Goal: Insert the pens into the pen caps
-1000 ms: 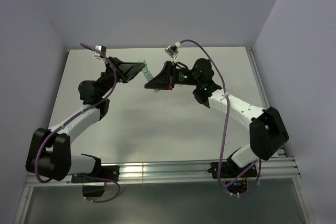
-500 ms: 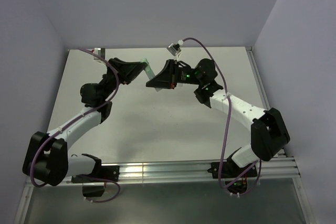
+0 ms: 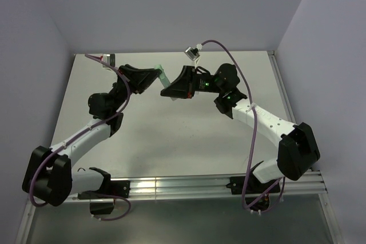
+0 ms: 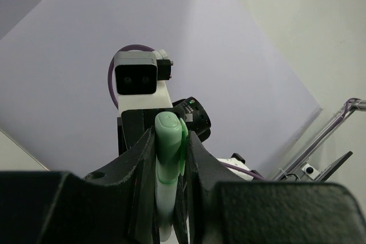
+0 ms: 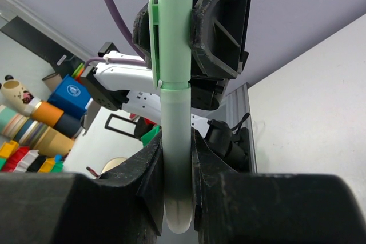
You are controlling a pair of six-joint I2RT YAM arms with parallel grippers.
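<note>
One mint-green pen [image 3: 163, 77] hangs in the air over the back middle of the table, between my two grippers. In the right wrist view its pale body [image 5: 176, 141] sits in my right gripper [image 5: 177, 158], which is shut on it. Its darker green cap [image 5: 171, 32], with a clip, sits on the pen's far end, inside my left gripper [image 5: 220, 32]. In the left wrist view the cap [image 4: 168, 141] is clamped in my left gripper [image 4: 170, 161], shut on it, with the body [image 4: 164, 204] running below. The other pens and caps are out of view.
The grey table [image 3: 171, 135] has a metal rail [image 3: 189, 187] along its near edge and another [image 3: 283, 95] on the right. Walls close in the back and sides. Tape rolls and boxes [image 5: 40, 118] show beyond the table in the right wrist view.
Both grippers have drifted slightly up and to the right with the green pen still held between them. The left arm has stretched out a little.
</note>
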